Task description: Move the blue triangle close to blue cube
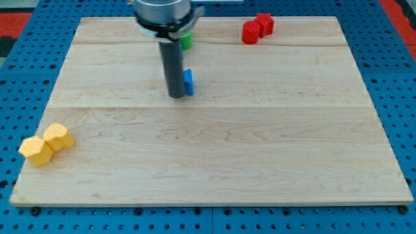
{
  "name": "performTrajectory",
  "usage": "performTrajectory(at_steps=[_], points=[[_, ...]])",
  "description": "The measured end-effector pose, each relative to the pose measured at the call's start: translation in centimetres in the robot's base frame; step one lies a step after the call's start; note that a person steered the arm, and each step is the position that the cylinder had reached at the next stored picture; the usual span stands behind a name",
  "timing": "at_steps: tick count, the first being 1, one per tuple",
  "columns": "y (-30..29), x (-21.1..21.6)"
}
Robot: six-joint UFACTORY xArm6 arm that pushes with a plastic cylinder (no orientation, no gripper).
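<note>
Blue block [188, 81] touching my tip [176, 97]

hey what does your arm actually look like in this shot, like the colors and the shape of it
Only the lowest part of my arm shows, at the view's top: a round silver-grey metal collar with a dark band under it. From that hangs a straight, dark grey cylindrical rod, plain and smooth, ending in my tip. No cables, labels or markings are visible, and there are no jaws.

no readable text, labels, numbers or signs
</note>
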State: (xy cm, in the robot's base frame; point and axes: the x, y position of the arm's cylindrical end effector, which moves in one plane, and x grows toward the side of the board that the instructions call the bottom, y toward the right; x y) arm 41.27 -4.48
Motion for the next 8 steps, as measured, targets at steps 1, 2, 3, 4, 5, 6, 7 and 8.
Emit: performTrajectory(at_steps=[1,2,3,4,5,6,7,8], points=[[2.4,-1.2],[2.4,-4.7],[2.8,-8.1],[7.3,-7.5],[12.0,-7.7],[10.4,-10.7],[5.3,-11.0],[1.3,-10.2]])
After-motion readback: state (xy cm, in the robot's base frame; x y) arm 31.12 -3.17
